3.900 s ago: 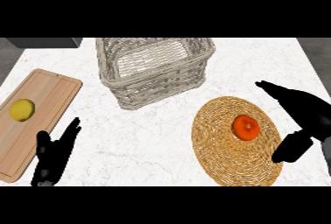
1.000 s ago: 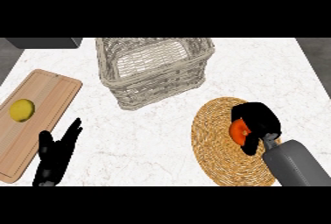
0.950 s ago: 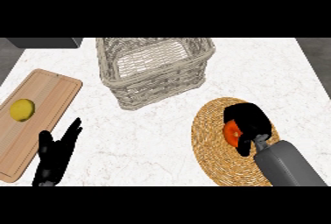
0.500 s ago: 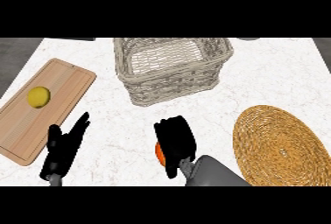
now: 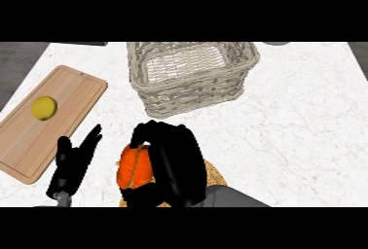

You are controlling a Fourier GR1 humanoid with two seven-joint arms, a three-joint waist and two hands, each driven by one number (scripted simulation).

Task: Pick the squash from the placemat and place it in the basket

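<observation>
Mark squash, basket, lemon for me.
squash (image 5: 134, 168): head view, orange flesh showing left of the right robot hand's fingers.
basket (image 5: 193, 92): head view, front wicker wall.
lemon (image 5: 44, 107): head view, middle of the fruit, on the board.

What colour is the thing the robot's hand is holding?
The squash in the right hand is orange, seen in the head view.

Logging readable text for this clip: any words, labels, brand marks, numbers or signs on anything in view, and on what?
None: no text, label, number or sign shows anywhere.
The basket, the cutting board with the yellow fruit, the squash held by the right robot hand, the left robot hand and the counter are all unmarked.
</observation>
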